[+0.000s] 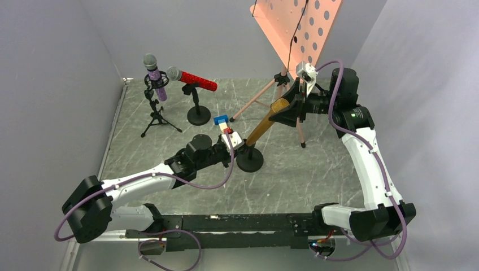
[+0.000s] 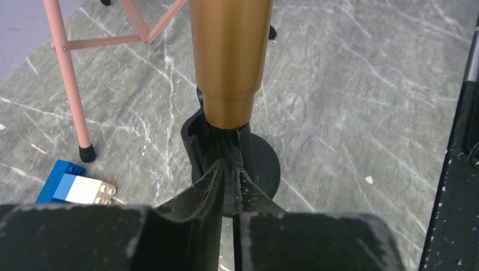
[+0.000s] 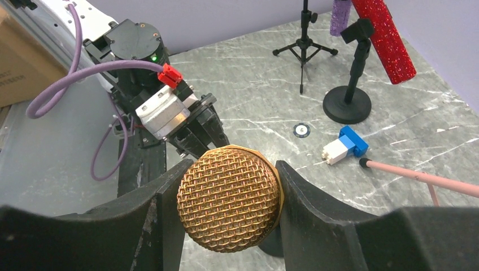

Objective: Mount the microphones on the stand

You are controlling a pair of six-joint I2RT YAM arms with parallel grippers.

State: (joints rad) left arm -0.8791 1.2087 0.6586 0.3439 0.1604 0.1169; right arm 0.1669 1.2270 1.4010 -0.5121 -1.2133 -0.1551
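Note:
The gold microphone (image 1: 264,123) leans up to the right, its tail in the clip (image 2: 217,138) of a black round-base stand (image 1: 250,160). My right gripper (image 1: 286,109) is shut on its gold mesh head (image 3: 229,206). My left gripper (image 1: 239,147) is empty and nearly shut just by that stand's clip, fingertips nearly together in the left wrist view (image 2: 230,166). The gold body (image 2: 229,56) rises right above them. The purple microphone (image 1: 153,78) sits on a tripod stand (image 1: 158,116) at the back left. The red microphone (image 1: 193,81) sits on a round-base stand (image 1: 198,114).
A pink music stand (image 1: 294,28) rises at the back right, its legs (image 1: 299,130) close to the gold microphone. A blue-and-white block (image 1: 221,121) lies beside the left gripper. A small round disc (image 3: 302,130) lies on the marble table (image 1: 316,175). Grey walls enclose the sides.

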